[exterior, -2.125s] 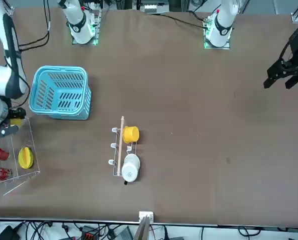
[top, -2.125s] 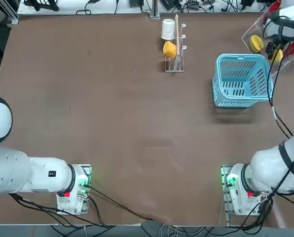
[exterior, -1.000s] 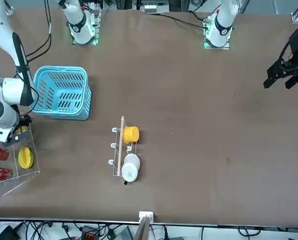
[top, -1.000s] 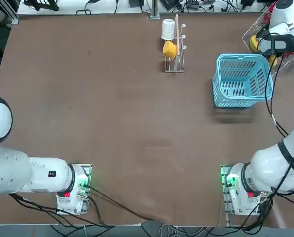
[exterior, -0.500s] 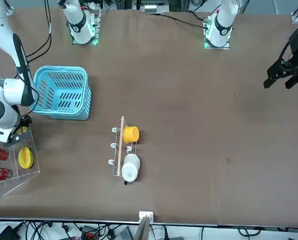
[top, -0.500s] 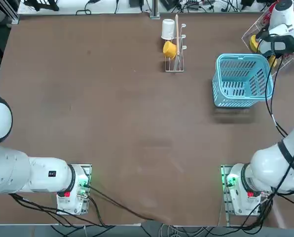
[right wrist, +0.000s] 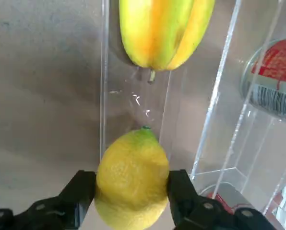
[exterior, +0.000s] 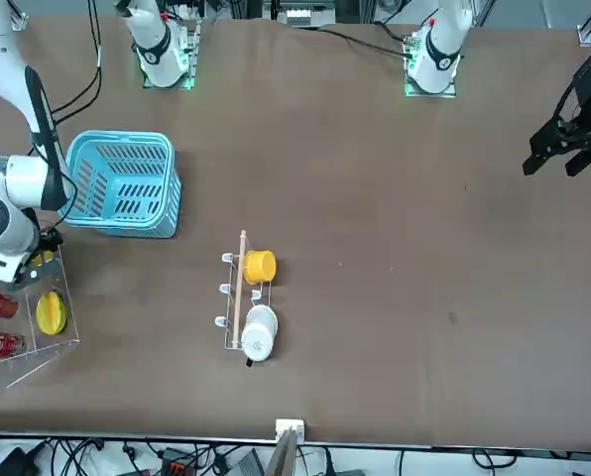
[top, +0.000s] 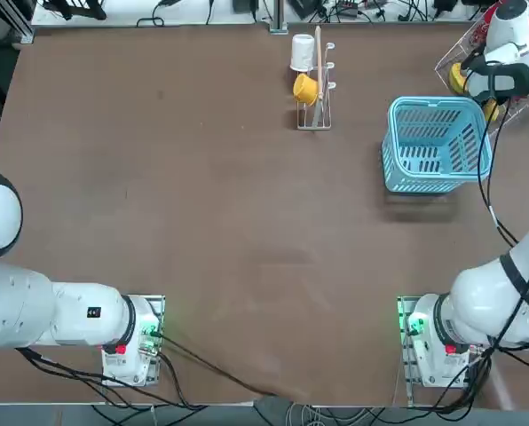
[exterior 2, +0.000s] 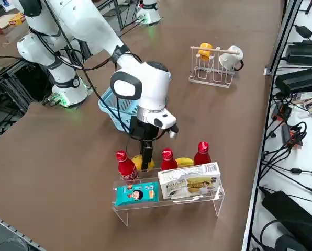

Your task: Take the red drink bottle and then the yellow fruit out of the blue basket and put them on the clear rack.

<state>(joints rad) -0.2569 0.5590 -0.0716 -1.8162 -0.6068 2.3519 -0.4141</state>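
Note:
My right gripper (right wrist: 132,191) is shut on the yellow fruit (right wrist: 132,179), a small lemon, and holds it low over the clear rack (exterior 2: 214,196) at the table's far right. The same lemon (exterior: 43,260) shows under my wrist, near the rack's (exterior: 65,297) basket-side end. Three red bottles (exterior 2: 168,159) stand on the rack; I cannot tell which one is the red drink bottle. A larger yellow-orange fruit (right wrist: 164,31) lies just beyond the lemon. The blue basket (top: 424,182) beside the rack holds nothing.
A wire cup stand (top: 316,120) with a yellow cup (top: 305,88) and a white cup (top: 302,51) is at the far middle. A blue packet (exterior 2: 136,193) and a white box (exterior 2: 190,182) lean in the rack's front. Cables run past the table's right edge.
Two seconds ago the gripper carried the lemon higher over the rack; it then came down. Over the last half second nothing moves.

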